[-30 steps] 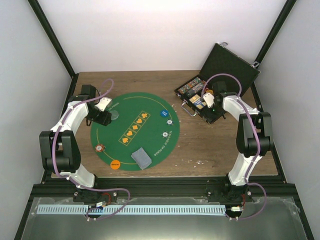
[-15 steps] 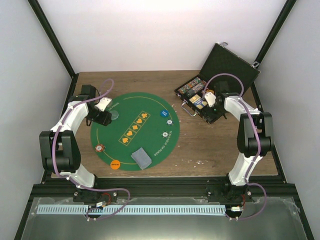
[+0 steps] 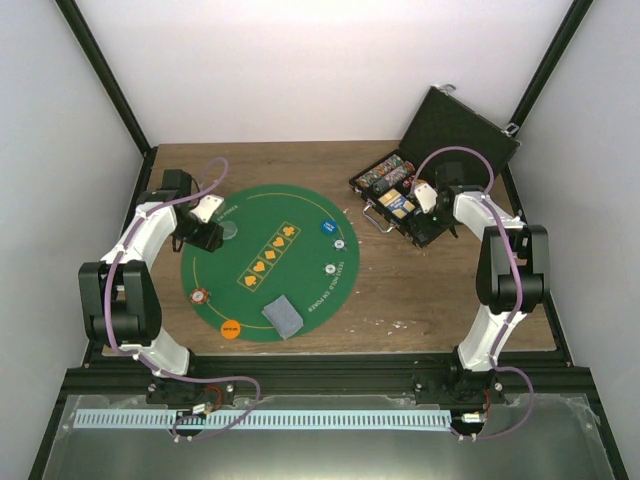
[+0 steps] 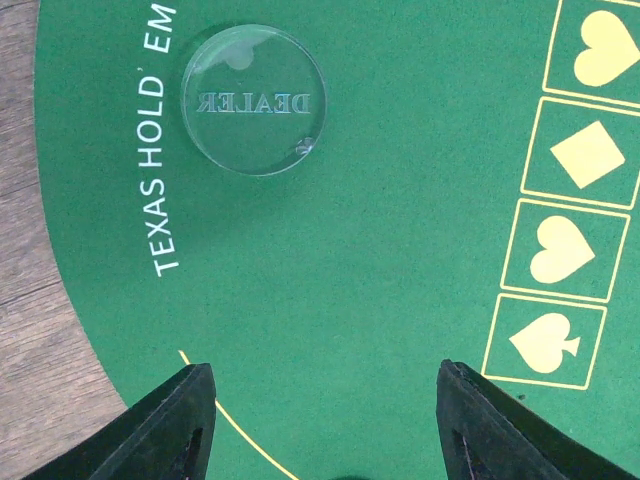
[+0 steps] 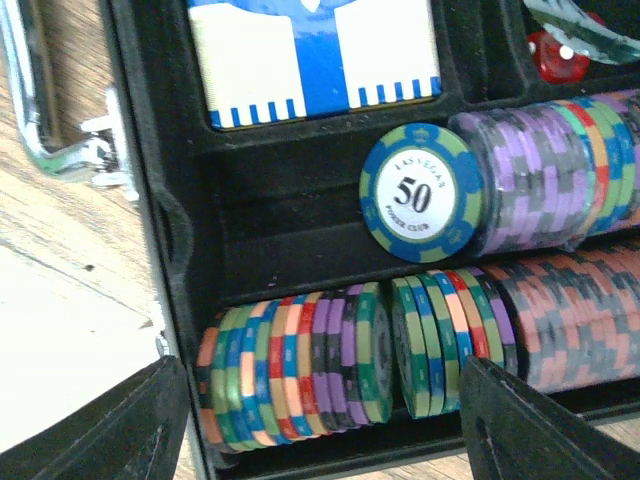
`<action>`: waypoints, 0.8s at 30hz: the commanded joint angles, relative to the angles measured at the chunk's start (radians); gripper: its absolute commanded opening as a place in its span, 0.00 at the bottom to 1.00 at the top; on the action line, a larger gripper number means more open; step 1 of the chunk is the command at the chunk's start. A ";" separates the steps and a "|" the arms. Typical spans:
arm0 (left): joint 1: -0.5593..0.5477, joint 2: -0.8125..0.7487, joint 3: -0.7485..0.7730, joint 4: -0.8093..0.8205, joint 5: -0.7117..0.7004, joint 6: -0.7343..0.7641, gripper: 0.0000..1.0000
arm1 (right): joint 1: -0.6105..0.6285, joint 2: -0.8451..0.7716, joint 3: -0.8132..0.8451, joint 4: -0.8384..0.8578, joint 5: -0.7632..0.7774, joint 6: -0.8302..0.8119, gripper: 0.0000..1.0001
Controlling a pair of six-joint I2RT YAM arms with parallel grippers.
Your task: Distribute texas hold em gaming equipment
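Step in hand: you are drawing stock from the black case [image 3: 460, 130], open at the far right of the surface [image 3: 420, 290]. The right jaws hang over its chip trays, so I judge a chip pick is being lined up.
Right jaws: spread wide with nothing between them. Directly below is a row of striped poker chips [image 5: 300, 365] standing on edge, and a "50" chip [image 5: 420, 192] faces up at the end of the next row.
Left jaws: parted and empty, hovering low over the left part of the green mat [image 3: 270, 200], just near of the clear dealer button [image 4: 254, 98].
Already dealt out: on the mat lie a card stack [image 3: 282, 315] and an orange disc [image 3: 231, 327] at the near edge, and a striped chip [image 3: 201, 296] to the left. A blue disc [image 3: 327, 227] and two pale chips [image 3: 340, 242] lie to the right.
In the case: a blue card box [image 5: 315, 60] and something red beside it (likely dice, but mostly hidden).
Next move: bring the right jaws down square across the row and close on a few chips only.
Risk: the chips sit packed edge to edge, so a skewed approach could drag neighbours out or jam against the tray wall.
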 commanded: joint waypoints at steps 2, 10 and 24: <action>0.004 0.008 -0.008 -0.007 0.021 0.009 0.62 | 0.003 -0.063 0.001 -0.019 -0.092 -0.015 0.74; 0.005 0.014 0.011 -0.020 0.029 0.008 0.62 | 0.011 -0.104 -0.002 -0.018 -0.102 -0.016 0.72; 0.004 0.009 0.002 -0.015 0.026 0.012 0.62 | 0.011 -0.013 0.002 -0.050 -0.095 0.015 0.61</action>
